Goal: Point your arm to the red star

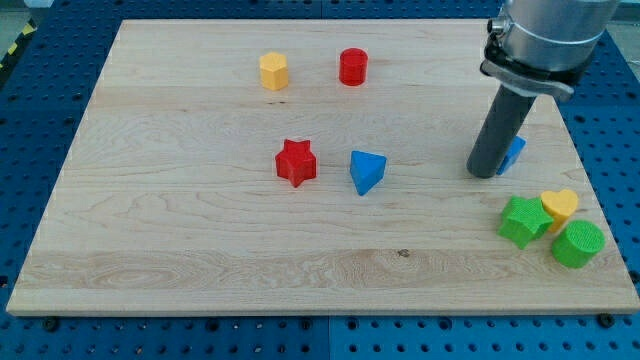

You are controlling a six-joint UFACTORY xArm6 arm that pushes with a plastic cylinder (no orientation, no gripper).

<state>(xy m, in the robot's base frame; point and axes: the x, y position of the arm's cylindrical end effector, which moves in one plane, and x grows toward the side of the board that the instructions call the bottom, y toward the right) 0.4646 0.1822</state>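
Observation:
The red star (296, 162) lies near the middle of the wooden board (180, 230). My tip (483, 173) rests on the board at the view's right, far to the right of the red star. It touches or stands just in front of a blue block (514, 152) that the rod mostly hides, so its shape cannot be made out. A blue triangular block (366, 171) lies between the star and my tip, just right of the star.
A yellow hexagonal block (274, 71) and a red cylinder (353, 67) sit near the view's top. At the lower right corner cluster a green star (523, 221), a yellow heart (560, 207) and a green cylinder (578, 243).

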